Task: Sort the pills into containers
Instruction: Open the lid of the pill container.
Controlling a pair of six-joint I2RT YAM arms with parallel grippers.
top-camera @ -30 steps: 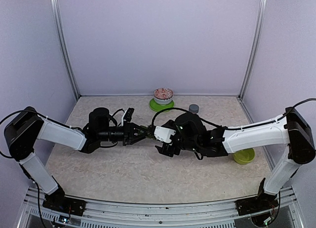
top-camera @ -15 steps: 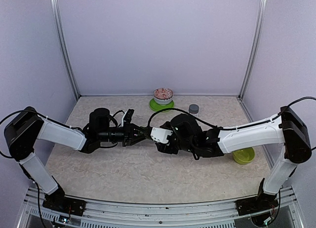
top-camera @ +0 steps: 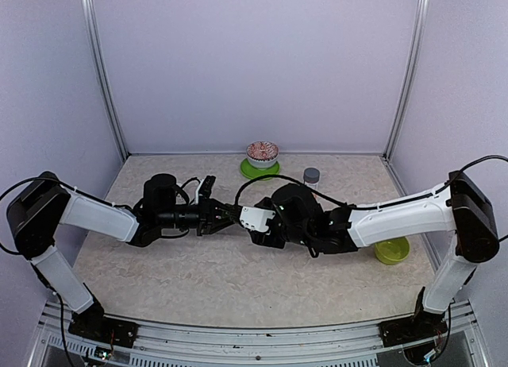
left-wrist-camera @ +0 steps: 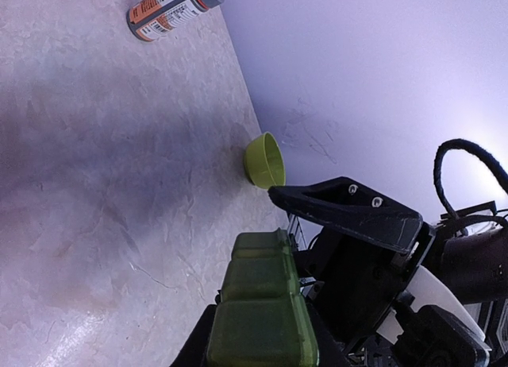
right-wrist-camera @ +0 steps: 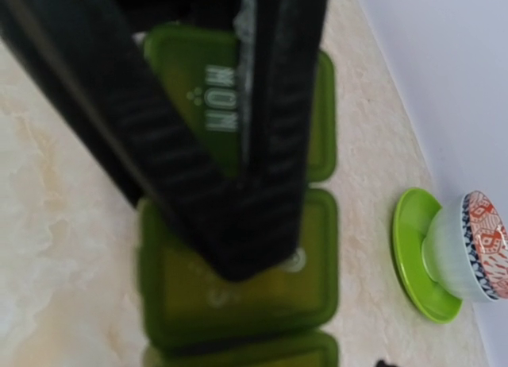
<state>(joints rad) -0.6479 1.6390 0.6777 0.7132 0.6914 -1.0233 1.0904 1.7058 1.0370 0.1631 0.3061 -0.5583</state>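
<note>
**Containers (left-wrist-camera: pixel 262 299) clamped in left claw (left-wrist-camera: pixel 262 353)**

Left wrist: strip gripped at one end, long axis pointed out from the claw. Right wrist: right claw (right-wrist-camera: pixel 254 252) laid over the lids; its spread cannot be told. Top: both claws seen tip to tip, mid worktop (top-camera: pixel 198 280).

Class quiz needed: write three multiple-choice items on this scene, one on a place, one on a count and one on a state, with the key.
1. Where does the patterned bowl stand?
A) on a green plate
B) on a blue tray
C) on a shelf

2. How many compartments of the pill organizer show in the left wrist view?
A) one
B) three
C) six

3. What is the left claw doing?
A) hanging open
B) gripping the pill organizer
C) gripping a spoon

Key:
1 A, the plate's rim rings the bowl's base.
2 B, three joined lids lie in a row.
3 B, the strip sits clamped at that claw's tip.
</note>
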